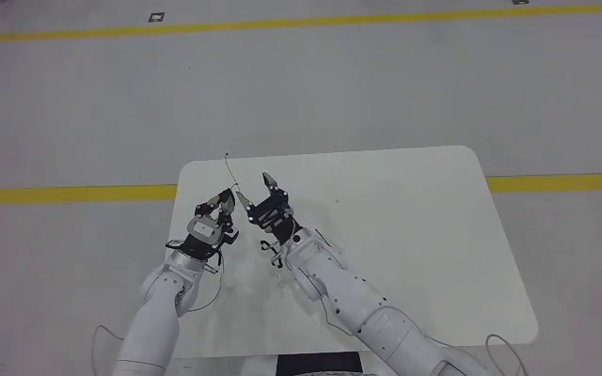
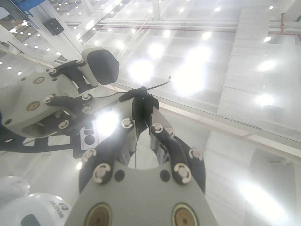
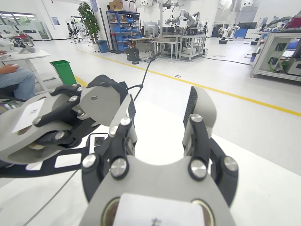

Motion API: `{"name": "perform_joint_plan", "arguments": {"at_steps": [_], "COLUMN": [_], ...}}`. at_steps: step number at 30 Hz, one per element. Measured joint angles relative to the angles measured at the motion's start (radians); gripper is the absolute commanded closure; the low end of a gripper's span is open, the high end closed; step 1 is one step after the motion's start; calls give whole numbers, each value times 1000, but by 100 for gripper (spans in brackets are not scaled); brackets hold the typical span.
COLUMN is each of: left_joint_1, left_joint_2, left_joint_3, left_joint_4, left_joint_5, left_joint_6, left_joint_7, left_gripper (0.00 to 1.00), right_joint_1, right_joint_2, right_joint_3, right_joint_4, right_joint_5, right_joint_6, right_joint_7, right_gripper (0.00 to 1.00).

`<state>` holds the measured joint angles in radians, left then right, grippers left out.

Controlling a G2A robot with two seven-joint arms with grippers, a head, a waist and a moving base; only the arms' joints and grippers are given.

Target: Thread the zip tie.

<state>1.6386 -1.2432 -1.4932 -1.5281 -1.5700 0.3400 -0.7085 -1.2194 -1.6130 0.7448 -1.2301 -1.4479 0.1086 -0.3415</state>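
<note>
We're holding the zip tie (image 3: 141,86) clamped in the left claw (image 2: 142,101) above the counter (image 1: 395,216), with its tail sticking out free. The right claw (image 3: 162,99) is standing apart just beside it. We're advising pinching the tail near its tip, lining it up with the head and feeding slowly.

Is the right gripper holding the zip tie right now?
No, the right gripper is open with nothing between its fingers, while the zip tie is pinched in the left gripper.
</note>
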Motion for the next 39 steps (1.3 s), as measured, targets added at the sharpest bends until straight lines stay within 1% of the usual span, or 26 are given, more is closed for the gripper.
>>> {"name": "perform_joint_plan", "arguments": {"at_steps": [5, 9, 18, 21, 24, 26, 29, 32, 39], "left_joint_1": [0, 0, 0, 0, 0, 0, 0, 0, 0], "left_joint_2": [0, 0, 0, 0, 0, 0, 0, 0, 0], "left_joint_3": [0, 0, 0, 0, 0, 0, 0, 0, 0], "left_joint_4": [0, 0, 0, 0, 0, 0, 0, 0, 0], "left_joint_5": [0, 0, 0, 0, 0, 0, 0, 0, 0], "left_joint_6": [0, 0, 0, 0, 0, 0, 0, 0, 0], "left_joint_7": [0, 0, 0, 0, 0, 0, 0, 0, 0], "left_gripper": [100, 100, 100, 100, 100, 100, 100, 100, 100], "right_joint_1": [2, 3, 3, 2, 1, 1, 1, 1, 1], "right_joint_2": [-3, -6, -11, -13, -14, -15, -17, -19, -22], "right_joint_3": [1, 0, -1, -1, -1, -1, 0, 0, 2], "right_joint_4": [4, 2, 5, 7, 8, 9, 11, 12, 16], "right_joint_5": [-4, -12, -21, -22, -23, -24, -26, -27, -29], "right_joint_6": [-5, -9, -24, -29, -32, -33, -35, -36, -39], "right_joint_7": [2, 5, 4, 6, 7, 8, 10, 12, 15], "right_gripper": [58, 63, 69, 69, 73, 73, 81, 80, 84]}}
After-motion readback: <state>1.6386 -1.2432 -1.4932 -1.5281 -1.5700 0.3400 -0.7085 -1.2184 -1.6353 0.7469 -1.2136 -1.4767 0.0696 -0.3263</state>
